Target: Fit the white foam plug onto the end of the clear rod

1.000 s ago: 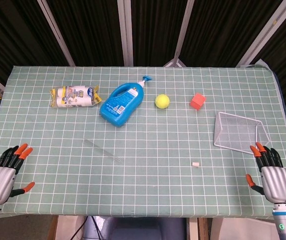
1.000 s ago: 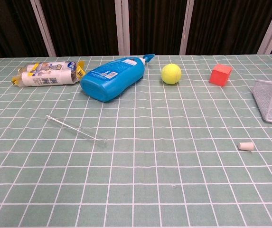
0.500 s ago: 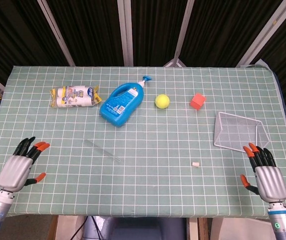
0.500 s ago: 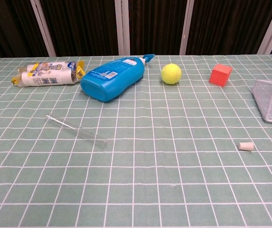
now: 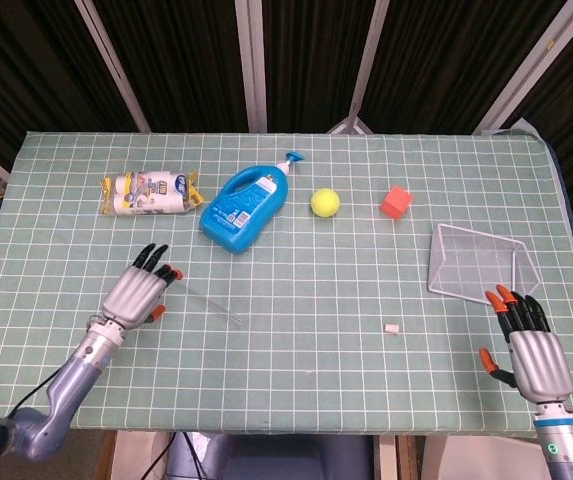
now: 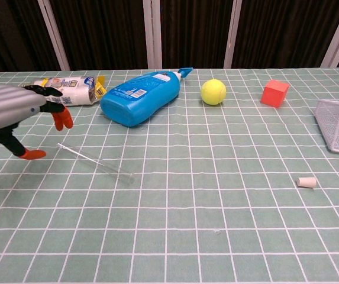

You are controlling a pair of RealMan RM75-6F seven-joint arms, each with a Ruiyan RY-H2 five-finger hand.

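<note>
The clear rod [image 5: 206, 300] [image 6: 95, 161] lies flat and slanted on the green checked table, left of centre. A small white foam plug [image 5: 392, 327] [image 6: 306, 182] lies on its side to the right of the middle. My left hand [image 5: 139, 294] [image 6: 16, 112] hovers just left of the rod's far end, fingers spread and holding nothing. Above the table's front right corner is my right hand [image 5: 526, 345], fingers apart and empty, well right of the plug; the chest view does not show it.
A blue bottle [image 5: 245, 206] lies on its side behind the rod, with a wrapped packet [image 5: 150, 193] further left. A yellow ball [image 5: 325, 203] and a red cube [image 5: 396, 202] sit at the back. A white wire basket [image 5: 476, 264] lies at the right.
My left hand has swung in from the front left corner toward the rod's far end and now shows in the chest view. The right hand moved slightly. Rod and plug stayed still.
</note>
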